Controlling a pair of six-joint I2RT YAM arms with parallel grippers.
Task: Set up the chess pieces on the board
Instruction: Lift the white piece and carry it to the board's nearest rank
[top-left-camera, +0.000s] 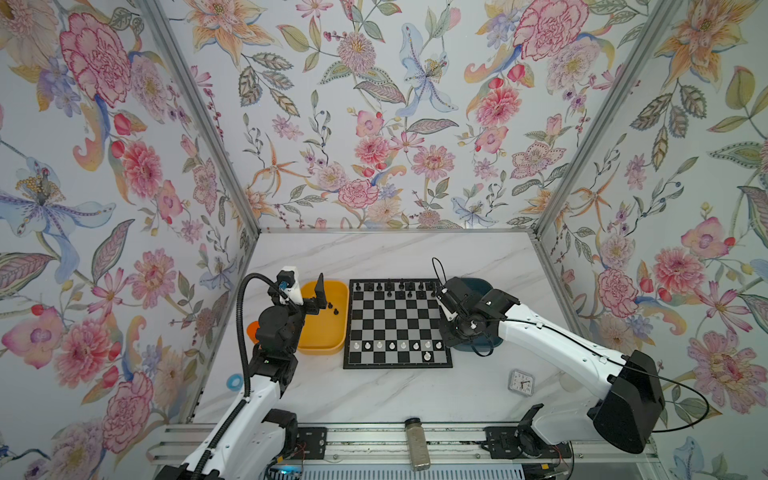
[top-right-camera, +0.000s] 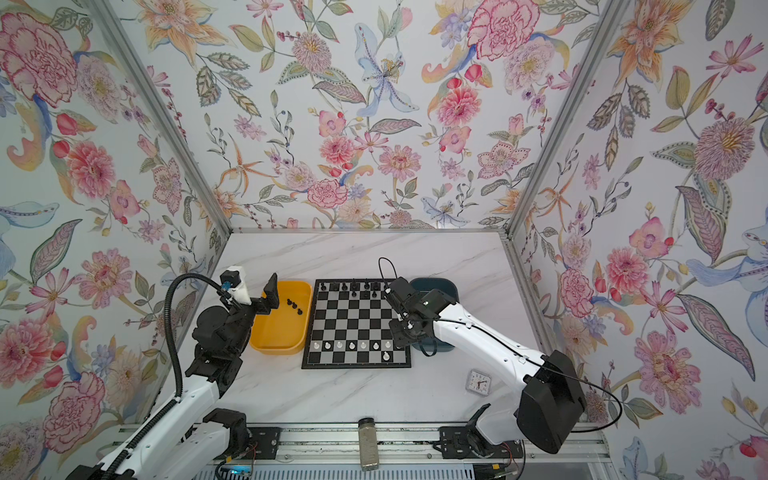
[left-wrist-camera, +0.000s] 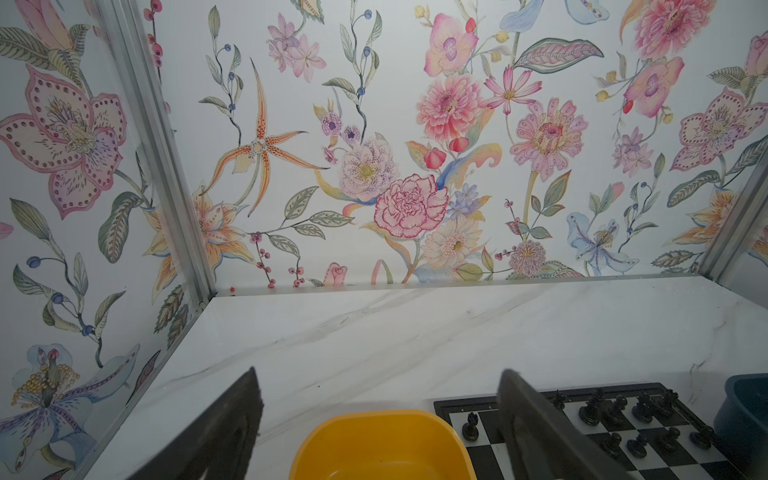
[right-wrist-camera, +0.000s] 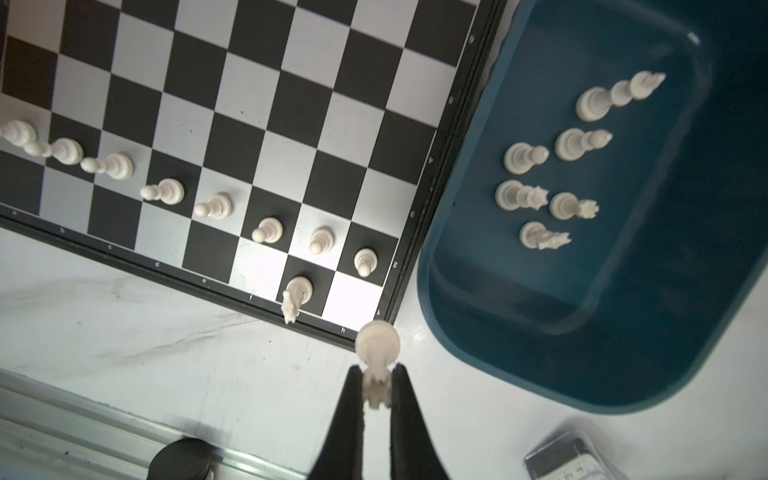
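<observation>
Eight tiny white pawns (top-left-camera: 392, 345) stand upright, lining the checkered board (top-left-camera: 397, 320).

1. left arm (top-left-camera: 249, 432): glossy white shell segments, black motor joints (top-left-camera: 276, 328), ribbed black hose (top-left-camera: 238, 332) arching alongside.
2. right arm (top-left-camera: 552, 357): white shell, bulky black elbow housing (top-left-camera: 627, 403), thin black cable (top-left-camera: 707, 409) looping out.
3. small white camera block (top-left-camera: 293, 286) at left wrist.
</observation>
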